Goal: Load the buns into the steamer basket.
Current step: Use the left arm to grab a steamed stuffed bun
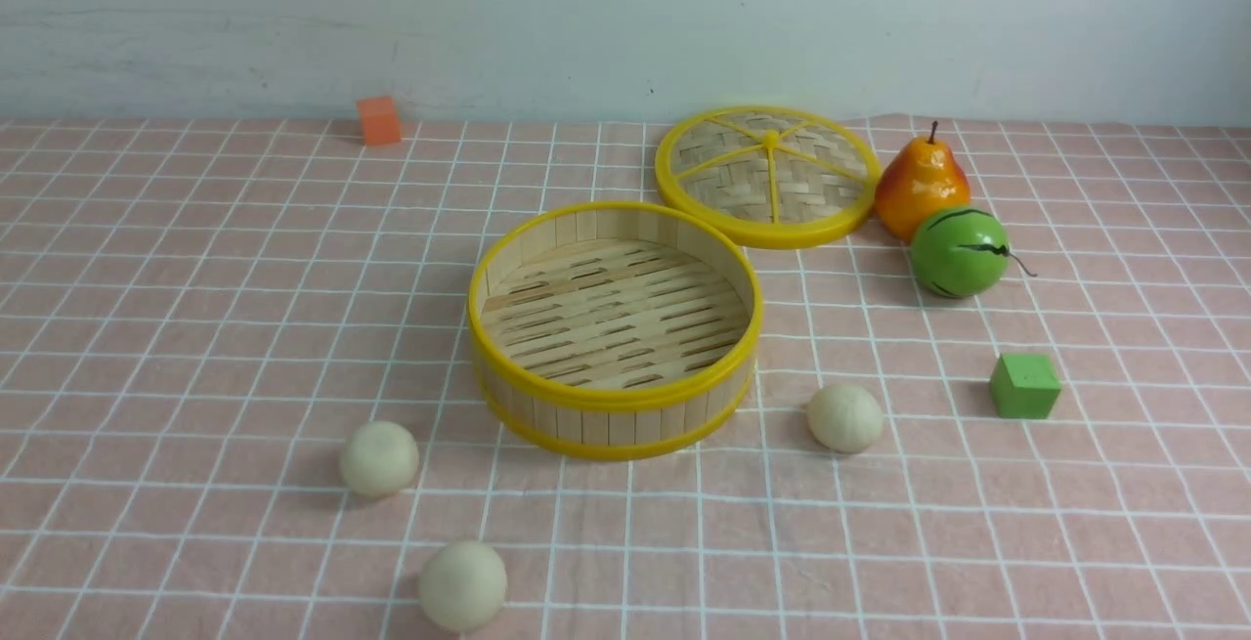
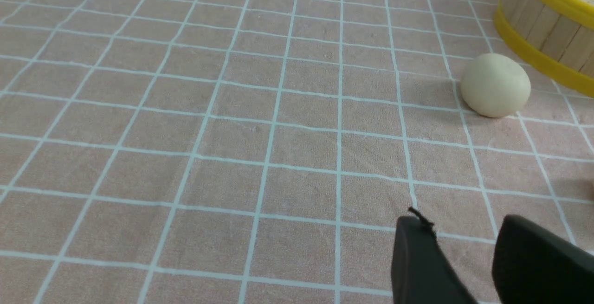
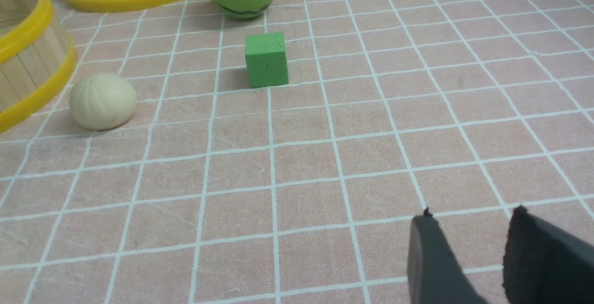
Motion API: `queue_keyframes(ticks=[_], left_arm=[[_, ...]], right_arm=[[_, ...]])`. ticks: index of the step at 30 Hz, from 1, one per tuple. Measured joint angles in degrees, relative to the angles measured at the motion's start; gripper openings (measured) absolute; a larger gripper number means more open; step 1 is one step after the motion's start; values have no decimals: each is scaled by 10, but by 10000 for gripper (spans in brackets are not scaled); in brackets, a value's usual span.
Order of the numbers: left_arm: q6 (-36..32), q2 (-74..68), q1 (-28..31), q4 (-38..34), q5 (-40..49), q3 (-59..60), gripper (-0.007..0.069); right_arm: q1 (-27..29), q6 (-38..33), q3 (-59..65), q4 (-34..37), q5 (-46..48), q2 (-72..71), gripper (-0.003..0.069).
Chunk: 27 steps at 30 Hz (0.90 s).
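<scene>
Front view: three cream-white buns sit on a pink checked tablecloth (image 1: 195,308), all outside the steamer basket (image 1: 614,396). The first bun (image 1: 379,458) lies near the basket's front left. The second bun (image 1: 462,585) lies closer to the camera, apart from the first. The third bun (image 1: 844,417) lies near the basket's front right. None touches the basket, which stands upright in the middle with its slatted floor showing.

Behind it to the right, the woven lid (image 1: 743,181) lies flat, just beside the basket. A pear (image 1: 921,186) stands upright at the lid's right edge, with a green striped fruit (image 1: 959,251) close against it in front. A green cube (image 1: 1024,386) sits to the right of the third bun. An orange cube (image 1: 378,120) rests far back on the left, by the wall.

In the wrist views, the left gripper (image 2: 461,225) and the right gripper (image 3: 473,218) each hover over bare cloth with fingers spread and nothing between them.
</scene>
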<state>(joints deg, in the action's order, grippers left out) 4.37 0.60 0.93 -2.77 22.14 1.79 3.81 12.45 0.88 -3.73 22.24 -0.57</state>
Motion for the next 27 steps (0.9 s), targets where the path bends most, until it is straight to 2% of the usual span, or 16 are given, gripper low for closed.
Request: queue_keyframes(ticks=[27], left_arm=[[0, 0, 0, 0, 0, 0, 237]], right_arm=[[0, 0, 0, 7, 0, 0, 239]])
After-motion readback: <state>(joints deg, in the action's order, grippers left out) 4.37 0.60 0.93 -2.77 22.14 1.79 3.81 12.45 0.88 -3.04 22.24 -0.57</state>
